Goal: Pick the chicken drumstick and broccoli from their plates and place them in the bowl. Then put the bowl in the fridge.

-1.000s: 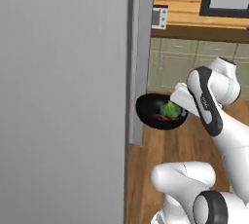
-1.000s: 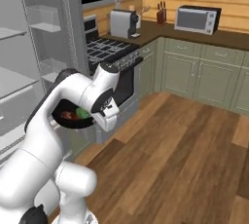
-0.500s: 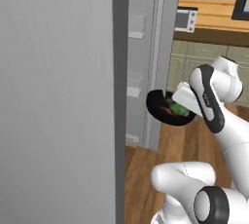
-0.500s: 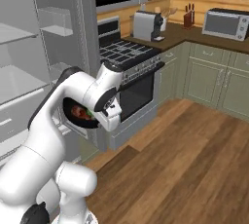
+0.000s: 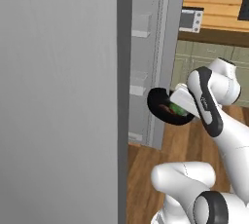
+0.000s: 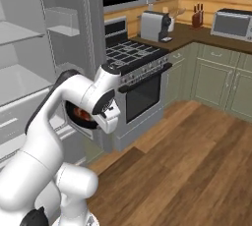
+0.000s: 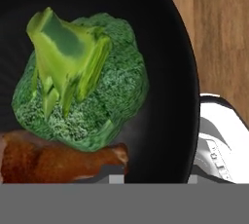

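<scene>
The glossy black bowl (image 5: 158, 105) hangs in the air at the hand, in front of the open fridge (image 6: 29, 77). My gripper (image 5: 182, 100) is shut on the bowl's rim. In the hand view the bowl (image 7: 168, 72) holds the green broccoli (image 7: 82, 86), with the reddish-brown chicken drumstick (image 7: 53, 160) beside it. The gripper (image 7: 153, 179) shows just its tips at the rim. From the right the bowl (image 6: 74, 114) sits behind the arm, with the drumstick (image 6: 84, 117) visible inside. From the left the broccoli (image 5: 178, 109) peeks out by the hand. The plates are out of view.
The fridge's grey open door (image 5: 58, 96) stands close on the left. Its pale shelves (image 6: 19, 31) lie open. A stove (image 6: 133, 55) stands right of the fridge. A coffee machine (image 6: 153, 26) and a microwave (image 6: 231, 23) sit on the counter. Wooden floor (image 6: 197, 161) lies to the right.
The whole picture has shifted, so the base has moved toward the fridge. The door still looms large on the left. The bowl stays at the hand with both foods inside.
</scene>
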Robot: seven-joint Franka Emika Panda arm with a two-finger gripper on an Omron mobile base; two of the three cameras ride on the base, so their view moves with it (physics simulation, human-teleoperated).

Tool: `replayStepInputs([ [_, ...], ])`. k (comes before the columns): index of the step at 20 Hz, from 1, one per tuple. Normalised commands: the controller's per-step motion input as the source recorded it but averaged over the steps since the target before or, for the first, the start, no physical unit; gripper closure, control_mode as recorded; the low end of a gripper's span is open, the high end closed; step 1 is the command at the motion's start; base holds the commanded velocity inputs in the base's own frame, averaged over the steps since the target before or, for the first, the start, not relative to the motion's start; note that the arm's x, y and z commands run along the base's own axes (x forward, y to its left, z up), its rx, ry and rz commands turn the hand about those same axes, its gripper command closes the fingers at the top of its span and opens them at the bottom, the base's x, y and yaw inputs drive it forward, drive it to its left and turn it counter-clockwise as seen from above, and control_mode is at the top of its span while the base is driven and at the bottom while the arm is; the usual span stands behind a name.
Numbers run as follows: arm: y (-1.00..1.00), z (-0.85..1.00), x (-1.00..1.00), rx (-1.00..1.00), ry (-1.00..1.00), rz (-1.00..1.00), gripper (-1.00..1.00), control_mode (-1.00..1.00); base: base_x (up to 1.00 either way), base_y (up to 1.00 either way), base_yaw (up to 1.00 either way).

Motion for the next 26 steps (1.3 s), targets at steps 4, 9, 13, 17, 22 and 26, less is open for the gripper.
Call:
replayStepInputs([
  [4, 0.0, 0.0, 0.0, 0.0, 0.0, 0.0, 1.0, 1.0, -0.78, 0.04, 0.12],
  [9, 0.0, 0.0, 0.0, 0.0, 0.0, 0.0, 1.0, 1.0, -0.53, 0.0, 0.07],
  [13, 0.0, 0.0, 0.0, 0.0, 0.0, 0.0, 1.0, 1.0, -0.8, 0.0, 0.02],
  [17, 0.0, 0.0, 0.0, 0.0, 0.0, 0.0, 1.0, 1.0, -0.58, 0.0, 0.0],
  [22, 0.0, 0.0, 0.0, 0.0, 0.0, 0.0, 1.0, 1.0, -0.65, 0.0, -0.01],
  [26, 0.0, 0.0, 0.0, 0.0, 0.0, 0.0, 1.0, 1.0, -0.77, 0.0, 0.0],
])
